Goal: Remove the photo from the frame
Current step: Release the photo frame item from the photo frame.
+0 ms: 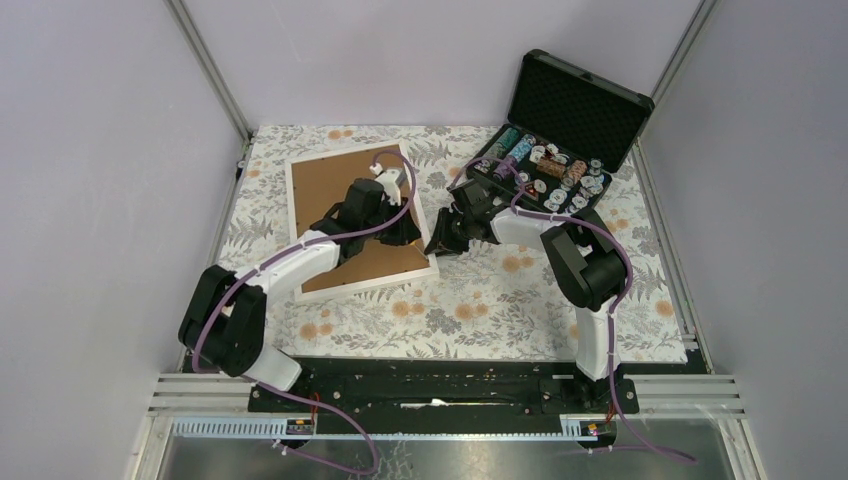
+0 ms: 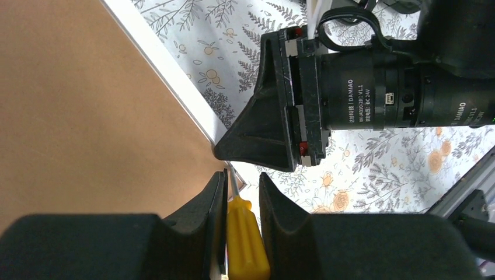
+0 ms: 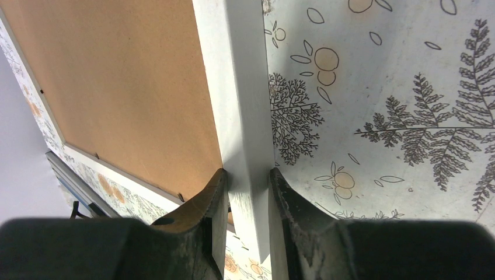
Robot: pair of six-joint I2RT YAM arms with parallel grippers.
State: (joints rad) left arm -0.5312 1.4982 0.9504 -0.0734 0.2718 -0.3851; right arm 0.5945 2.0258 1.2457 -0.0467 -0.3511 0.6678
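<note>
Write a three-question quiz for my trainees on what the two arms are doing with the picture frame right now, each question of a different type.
1. True or false: the frame lies with its brown back facing down.
2. The left gripper is shut on: A a brush; B a yellow-handled screwdriver; C nothing.
3. Fill in: the right gripper clamps the frame's white ____.
Key: 1 false; 2 B; 3 border.
</note>
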